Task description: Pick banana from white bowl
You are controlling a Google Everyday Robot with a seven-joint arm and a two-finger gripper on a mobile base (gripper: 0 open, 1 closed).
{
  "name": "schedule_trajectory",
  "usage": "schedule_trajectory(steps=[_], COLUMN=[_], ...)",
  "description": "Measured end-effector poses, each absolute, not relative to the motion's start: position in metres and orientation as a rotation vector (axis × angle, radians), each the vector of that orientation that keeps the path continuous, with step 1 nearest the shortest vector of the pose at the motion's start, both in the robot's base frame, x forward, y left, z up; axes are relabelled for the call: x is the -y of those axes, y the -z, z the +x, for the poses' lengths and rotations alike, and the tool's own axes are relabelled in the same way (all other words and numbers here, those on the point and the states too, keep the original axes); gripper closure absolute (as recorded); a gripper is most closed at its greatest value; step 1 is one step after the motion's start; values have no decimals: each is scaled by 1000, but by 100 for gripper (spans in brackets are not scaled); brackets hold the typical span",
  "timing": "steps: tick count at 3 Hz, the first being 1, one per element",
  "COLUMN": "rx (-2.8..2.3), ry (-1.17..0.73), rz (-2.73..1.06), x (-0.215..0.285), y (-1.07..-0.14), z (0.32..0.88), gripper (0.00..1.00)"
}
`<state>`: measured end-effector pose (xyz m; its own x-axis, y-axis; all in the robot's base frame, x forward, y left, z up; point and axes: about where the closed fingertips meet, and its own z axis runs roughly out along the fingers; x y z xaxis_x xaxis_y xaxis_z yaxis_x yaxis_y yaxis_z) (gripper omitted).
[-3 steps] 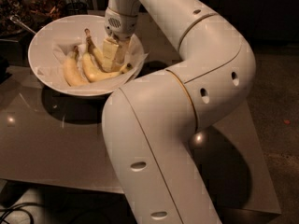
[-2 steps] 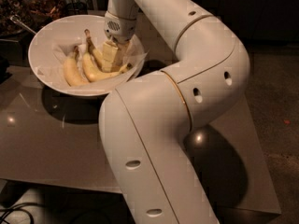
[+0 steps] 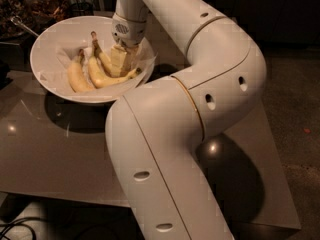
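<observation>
The white bowl (image 3: 47, 41), wide and lined with crinkled paper, stands at the far left of the table. Three bananas lie in it. The banana (image 3: 103, 59) with the long thin brown stem runs from the bowl's middle toward the right, and its far end is hidden under my gripper. A curved banana (image 3: 102, 78) lies just in front of it, and a short stubby banana (image 3: 75, 78) lies at the left. My gripper (image 3: 120, 60) is down inside the bowl's right half, right on the long banana.
The bowl sits on a glossy grey-brown table (image 3: 50, 149). My large white arm (image 3: 200, 99) bends over the table's middle and right. Dark clutter and a metal utensil (image 3: 22, 26) lie behind the bowl at the far left. The floor (image 3: 295, 134) is at the right.
The arm's elbow has shifted slightly to the left. The gripper stays at the same spot in the bowl, and the bananas have not moved.
</observation>
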<state>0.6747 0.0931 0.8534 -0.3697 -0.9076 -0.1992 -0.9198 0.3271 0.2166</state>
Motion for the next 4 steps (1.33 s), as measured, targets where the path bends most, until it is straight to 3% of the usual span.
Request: schedule_trajectory(steps=[1,2,4], rx=[-2524,-2486,-2375], ry=[-457,-443,-270], rz=[-1739,-1722,-1712], x=[-93,-99,-83], y=[-853,-853,-894], z=[675,683,655], gripper=[86,100,100])
